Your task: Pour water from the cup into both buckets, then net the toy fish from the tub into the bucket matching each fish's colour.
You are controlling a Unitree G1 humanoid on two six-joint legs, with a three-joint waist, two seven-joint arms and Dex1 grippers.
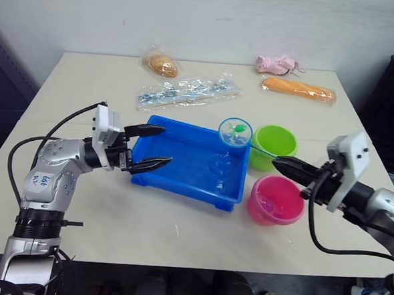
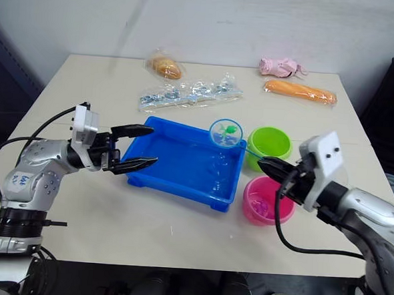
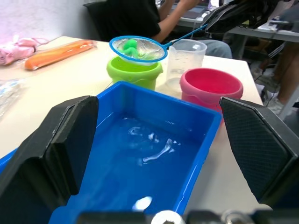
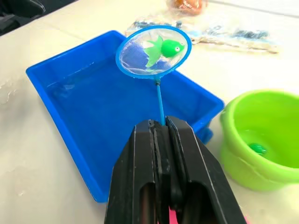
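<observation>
The blue tub (image 1: pixel 182 170) holds water at the table's middle. My left gripper (image 1: pixel 165 145) is open, its fingers well above the tub's left end. My right gripper (image 4: pixel 159 126) is shut on the net's thin handle. The net hoop (image 1: pixel 235 132) hangs above the tub's far right corner, close to the green bucket (image 1: pixel 273 145), with a green toy fish (image 4: pixel 161 49) in its mesh. Another green fish (image 4: pixel 255 148) lies in the green bucket's water. The pink bucket (image 1: pixel 276 200) stands nearer, beside the tub's right end. The clear cup (image 3: pixel 186 63) stands to the right of the two buckets.
At the table's far side lie a bagged bun (image 1: pixel 162 65), a clear bag of small packets (image 1: pixel 187 91), a long orange bagged item (image 1: pixel 297 89) and a pink bundle (image 1: pixel 277 63). A seated person (image 3: pixel 140 18) is beyond the table's right side.
</observation>
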